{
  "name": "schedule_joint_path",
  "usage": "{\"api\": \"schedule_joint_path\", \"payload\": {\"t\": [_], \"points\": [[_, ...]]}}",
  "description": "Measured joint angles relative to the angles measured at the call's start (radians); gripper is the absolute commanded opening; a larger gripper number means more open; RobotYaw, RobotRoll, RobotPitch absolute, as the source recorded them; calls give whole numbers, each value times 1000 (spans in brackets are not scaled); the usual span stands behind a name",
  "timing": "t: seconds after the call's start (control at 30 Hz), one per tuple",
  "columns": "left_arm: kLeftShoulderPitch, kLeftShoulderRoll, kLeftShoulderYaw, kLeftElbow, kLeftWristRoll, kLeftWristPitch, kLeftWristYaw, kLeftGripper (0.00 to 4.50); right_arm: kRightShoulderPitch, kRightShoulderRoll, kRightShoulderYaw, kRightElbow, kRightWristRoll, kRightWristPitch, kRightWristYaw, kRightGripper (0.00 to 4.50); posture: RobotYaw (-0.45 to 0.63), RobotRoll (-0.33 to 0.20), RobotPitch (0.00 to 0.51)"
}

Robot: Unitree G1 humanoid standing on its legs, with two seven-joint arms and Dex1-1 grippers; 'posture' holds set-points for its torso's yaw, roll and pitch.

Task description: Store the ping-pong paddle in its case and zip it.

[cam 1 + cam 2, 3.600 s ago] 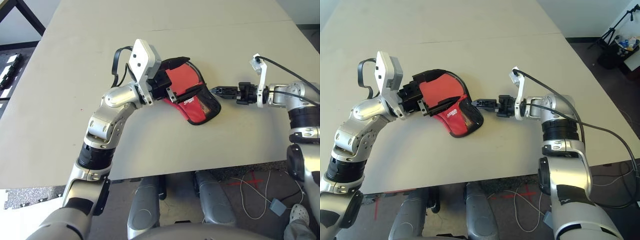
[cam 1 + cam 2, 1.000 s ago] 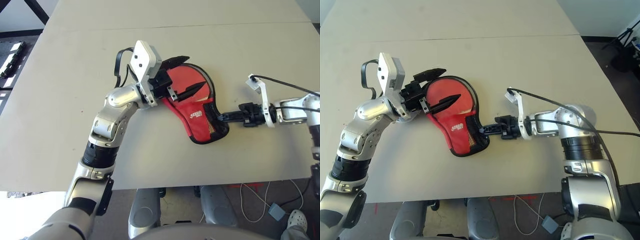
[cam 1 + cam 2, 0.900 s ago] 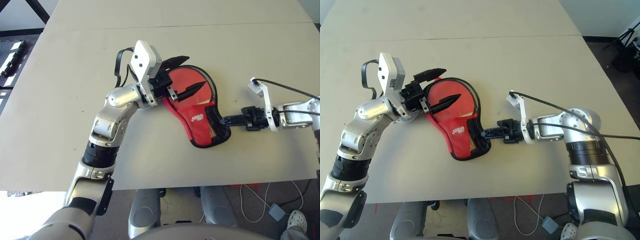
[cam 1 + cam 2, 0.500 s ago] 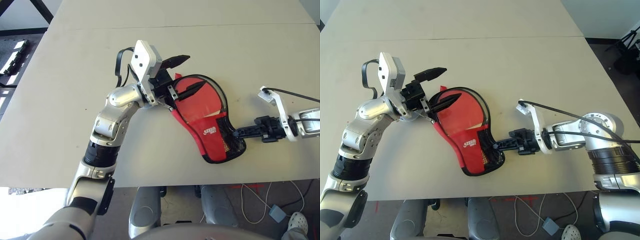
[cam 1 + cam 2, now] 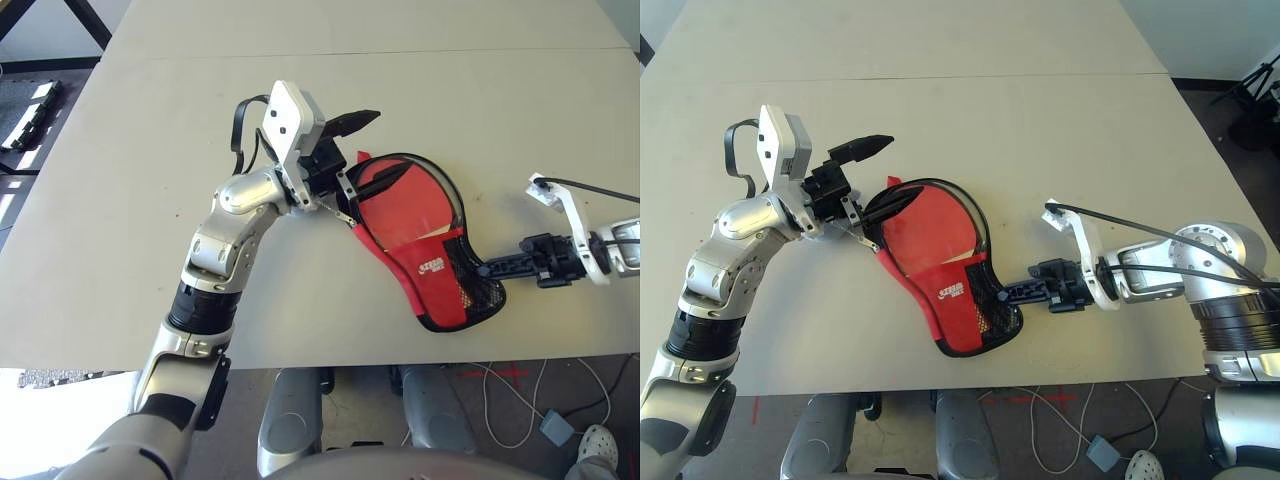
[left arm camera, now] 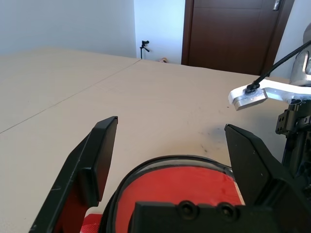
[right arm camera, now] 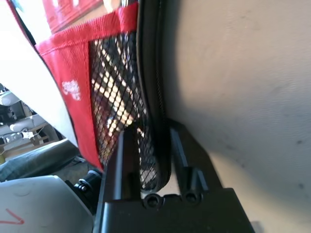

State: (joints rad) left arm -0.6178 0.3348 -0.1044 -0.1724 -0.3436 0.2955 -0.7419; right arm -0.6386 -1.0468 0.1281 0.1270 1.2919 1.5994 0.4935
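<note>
The red case [image 5: 415,205] with black zipper edging lies flat on the table, its mesh-pocket end [image 5: 480,285] pointing at the front right. My right gripper [image 5: 492,268] lies low on the table at that end, shut on the case's black edge [image 7: 153,121]. A pale sliver [image 5: 445,228] above the pocket looks like the ping-pong paddle's handle inside the case; the paddle's red face shows through the case's clear window. My left gripper [image 5: 378,145] hangs open over the case's round far-left rim, one fingertip [image 5: 392,172] well above the red face.
The beige table [image 5: 150,230] has a seam running across its far part. Its front edge [image 5: 330,362] lies a short way past the case's narrow end. A black cable [image 5: 1140,232] loops from my right wrist. Cords and a small box lie on the floor below.
My right gripper has dragged the case to the right and toward the front edge, so it has slid partly out from under the left gripper. The left arm has stayed put, still open.
</note>
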Motion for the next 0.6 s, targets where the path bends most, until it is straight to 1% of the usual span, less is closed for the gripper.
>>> {"api": "schedule_joint_path", "payload": {"t": [0.03, 0.17, 0.27, 0.33, 0.4, 0.47, 0.5, 0.6], "points": [[0, 0, 0, 0, 0, 0, 0, 4500, -13, -9, 0, -2, -13, 0, 18, 2422, -13, 0, 285], [0, 1, 0, 3, 0, 0, -3, 4500, -76, -70, 0, -28, -75, -6, 132, 3585, -15, 0, 282], [0, 5, 0, 3, 0, 0, -7, 4500, -96, -158, 33, -64, -183, -99, 289, 4488, -17, 0, 279], [0, 7, 0, 3, -1, 0, -9, 4500, -97, -188, 60, -75, -284, -213, 390, 4488, -18, 0, 277], [1, 12, 1, 3, -1, 0, -11, 4500, -94, -173, 62, -71, -372, -352, 462, 4488, -19, 0, 277], [2, 24, 2, 2, -1, 1, -14, 4500, -89, -118, 35, -54, -433, -486, 502, 4488, -19, 0, 277], [3, 27, 5, 2, -1, 3, -14, 4500, -84, -71, 6, -41, -460, -569, 518, 4488, -19, 0, 277], [7, 42, 8, -1, -2, 12, -14, 4500, -77, 17, -30, -30, -529, -708, 524, 4488, -14, 0, 276]]}}
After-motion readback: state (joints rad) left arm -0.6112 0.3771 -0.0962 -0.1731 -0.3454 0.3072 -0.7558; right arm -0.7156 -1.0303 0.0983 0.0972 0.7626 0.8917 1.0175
